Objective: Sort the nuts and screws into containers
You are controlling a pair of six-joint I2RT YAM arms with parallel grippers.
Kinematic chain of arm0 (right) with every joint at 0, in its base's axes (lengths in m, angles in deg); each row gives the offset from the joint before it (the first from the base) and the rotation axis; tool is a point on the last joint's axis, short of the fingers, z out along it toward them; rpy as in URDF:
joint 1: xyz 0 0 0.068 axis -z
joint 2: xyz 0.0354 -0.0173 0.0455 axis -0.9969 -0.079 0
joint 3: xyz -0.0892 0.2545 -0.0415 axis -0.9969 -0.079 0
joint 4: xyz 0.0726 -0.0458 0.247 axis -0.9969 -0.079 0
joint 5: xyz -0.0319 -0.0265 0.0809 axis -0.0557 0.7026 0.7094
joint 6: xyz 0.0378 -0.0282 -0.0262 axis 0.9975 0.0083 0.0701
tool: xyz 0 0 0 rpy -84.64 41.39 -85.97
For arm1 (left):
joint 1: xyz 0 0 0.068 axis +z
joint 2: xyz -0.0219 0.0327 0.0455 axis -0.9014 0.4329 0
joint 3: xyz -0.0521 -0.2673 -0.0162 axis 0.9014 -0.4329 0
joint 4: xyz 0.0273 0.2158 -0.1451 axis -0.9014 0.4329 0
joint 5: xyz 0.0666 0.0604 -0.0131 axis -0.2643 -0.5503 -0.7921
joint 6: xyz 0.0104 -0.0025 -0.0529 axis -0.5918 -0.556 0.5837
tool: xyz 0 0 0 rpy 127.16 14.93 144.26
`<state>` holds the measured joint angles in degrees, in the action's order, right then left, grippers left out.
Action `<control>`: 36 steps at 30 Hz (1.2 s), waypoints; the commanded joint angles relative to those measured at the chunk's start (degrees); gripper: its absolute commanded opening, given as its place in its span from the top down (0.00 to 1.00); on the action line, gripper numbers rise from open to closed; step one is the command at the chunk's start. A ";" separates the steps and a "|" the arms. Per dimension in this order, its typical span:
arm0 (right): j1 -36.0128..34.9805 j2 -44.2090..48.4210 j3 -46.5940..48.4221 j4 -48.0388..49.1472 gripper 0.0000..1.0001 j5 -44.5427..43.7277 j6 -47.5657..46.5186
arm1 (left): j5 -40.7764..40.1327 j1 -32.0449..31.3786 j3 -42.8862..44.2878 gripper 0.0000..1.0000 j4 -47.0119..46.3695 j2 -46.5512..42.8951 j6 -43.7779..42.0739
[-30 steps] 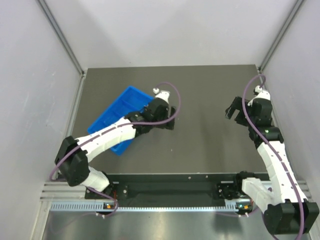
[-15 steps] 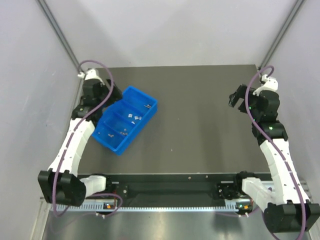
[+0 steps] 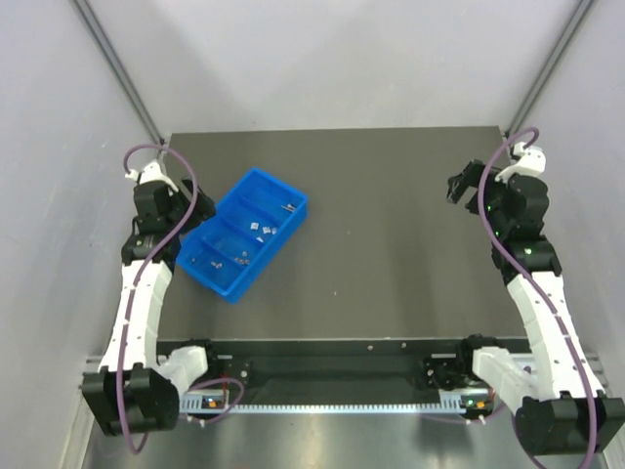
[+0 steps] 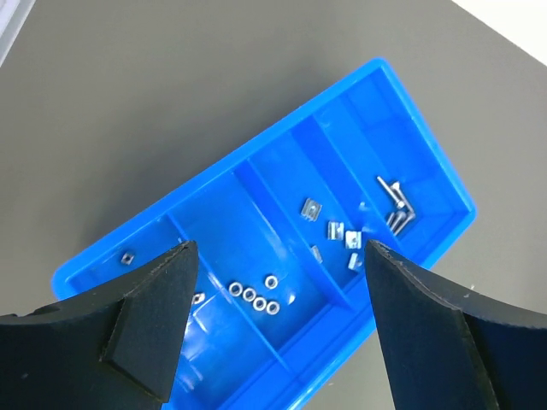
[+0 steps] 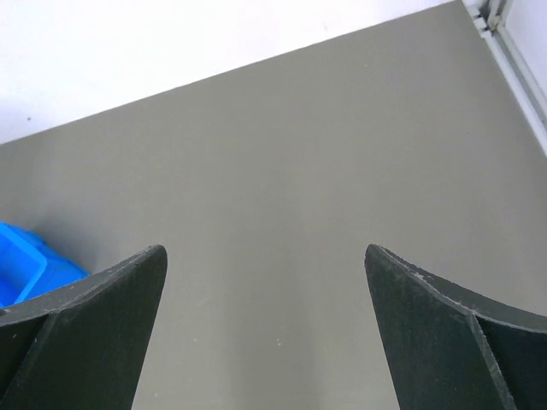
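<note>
Arm gone from the blue tray [image 3: 254, 188]
The left gripper [image 4: 278, 248] now sits beside it. Its jaws and the right gripper [image 5: 265, 252] jaws are wide apart, holding nothing.

A bright blue rectangular plastic tray [image 3: 262, 266] [image 4: 282, 132], split by inner dividers, lay flat and askew on the left part of the dark grey desk [image 3: 410, 244]. A few slender silver metal screws [image 4: 395, 205] [image 3: 289, 207] lay bunched near one end of it. Beside them several squarish silver-grey metal nuts [image 4: 333, 227] [image 3: 264, 229] were scattered, then a short row of ring-shaped nuts [image 4: 253, 299]. A couple of small nuts lay at the opposite end.
</note>
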<state>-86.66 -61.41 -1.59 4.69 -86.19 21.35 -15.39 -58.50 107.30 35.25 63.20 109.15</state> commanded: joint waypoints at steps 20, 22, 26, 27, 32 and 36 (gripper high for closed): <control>0.58 3.76 -0.58 2.41 0.00 3.74 -0.23 | 3.21 0.04 -4.88 0.16 -4.21 -10.28 -1.99; 0.58 2.53 -0.58 3.03 0.00 3.65 -0.31 | 3.12 0.04 -5.15 0.16 -4.30 -10.63 -1.90; 0.58 1.47 -1.02 4.34 0.00 4.00 -0.93 | 5.04 0.13 -5.41 0.16 -5.00 -10.99 -1.90; 0.58 1.47 -1.11 4.61 0.00 4.00 -1.10 | 5.66 0.04 -5.41 0.16 -5.09 -10.81 -1.73; 0.58 1.47 -0.58 5.05 0.00 3.56 -1.98 | 7.34 0.13 -4.97 0.16 -5.09 -10.20 -1.64; 0.58 2.00 -0.06 5.49 0.00 4.09 -2.33 | 7.07 0.04 -5.06 0.16 -5.27 -10.29 -1.64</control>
<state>-86.66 -60.23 -5.03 6.88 -82.82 20.23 -9.43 -58.50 102.31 33.74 53.17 108.05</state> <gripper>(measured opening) 0.996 0.842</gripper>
